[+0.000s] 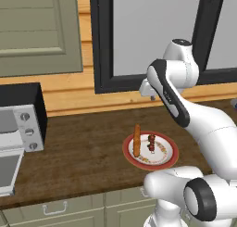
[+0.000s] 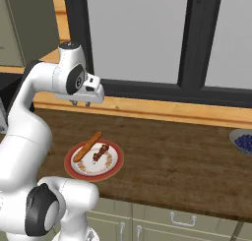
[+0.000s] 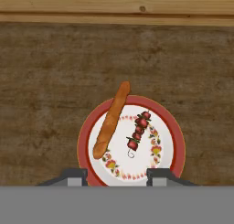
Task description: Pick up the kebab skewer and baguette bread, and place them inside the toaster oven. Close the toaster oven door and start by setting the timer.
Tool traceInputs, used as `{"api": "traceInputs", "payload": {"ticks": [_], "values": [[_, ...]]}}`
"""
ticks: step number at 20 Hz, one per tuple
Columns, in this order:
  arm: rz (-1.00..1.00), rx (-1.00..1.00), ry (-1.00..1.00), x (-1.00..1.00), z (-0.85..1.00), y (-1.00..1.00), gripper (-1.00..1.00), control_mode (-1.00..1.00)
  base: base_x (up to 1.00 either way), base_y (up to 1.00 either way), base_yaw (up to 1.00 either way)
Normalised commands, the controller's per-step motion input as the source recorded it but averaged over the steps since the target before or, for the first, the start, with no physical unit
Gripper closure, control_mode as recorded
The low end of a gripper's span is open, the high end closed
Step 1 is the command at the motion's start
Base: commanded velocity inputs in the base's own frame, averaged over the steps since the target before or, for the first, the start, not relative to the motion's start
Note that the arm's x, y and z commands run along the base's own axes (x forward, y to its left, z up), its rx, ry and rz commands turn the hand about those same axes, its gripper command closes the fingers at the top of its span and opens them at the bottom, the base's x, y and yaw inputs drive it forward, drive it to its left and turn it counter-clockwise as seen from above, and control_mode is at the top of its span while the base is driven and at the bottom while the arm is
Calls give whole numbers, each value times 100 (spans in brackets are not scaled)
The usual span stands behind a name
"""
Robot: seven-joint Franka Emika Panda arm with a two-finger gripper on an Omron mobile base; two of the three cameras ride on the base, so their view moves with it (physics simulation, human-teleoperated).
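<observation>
A red-rimmed plate [image 3: 85,138] on the wooden counter carries the baguette bread [image 3: 110,121] and, to its right, the shorter kebab skewer [image 3: 138,130]. They lie side by side without touching. My gripper [image 3: 116,177] hangs high above the plate, open, with nothing between its fingertips [image 3: 75,176]. From the base, the gripper [image 1: 151,96] [image 2: 81,103] is well above and behind the plate [image 1: 127,153] [image 2: 69,165], where the baguette bread [image 1: 137,140] [image 2: 88,145] and the kebab skewer [image 1: 151,143] [image 2: 100,153] rest. The toaster oven [image 1: 25,122] stands at the far left, its door [image 1: 5,168] dropped open.
A wooden backsplash ledge [image 3: 114,8] and a dark-framed window [image 1: 139,36] run behind the counter. A grey bowl [image 2: 243,140] of blueberries sits at the counter's far right. Bare wood counter [image 1: 83,152] lies between the plate and the oven. Cabinet drawers [image 1: 55,207] are below.
</observation>
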Motion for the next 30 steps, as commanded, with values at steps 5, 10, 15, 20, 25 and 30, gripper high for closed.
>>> {"api": "traceInputs", "payload": {"ticks": [5,10,15,20,25,30], "values": [[0,0,0,0,0,0,-100,100,-2,2,0],[0,0,0,0,0,0,-100,100,-42,69,-1],[0,0,0,0,0,0,-100,100,-18,94,0],[0,0,0,0,0,0,-100,100,24,53,-1],[0,0,0,0,0,0,-100,100,53,34,-5],[0,0,0,0,0,0,-100,100,28,37,-1]]}}
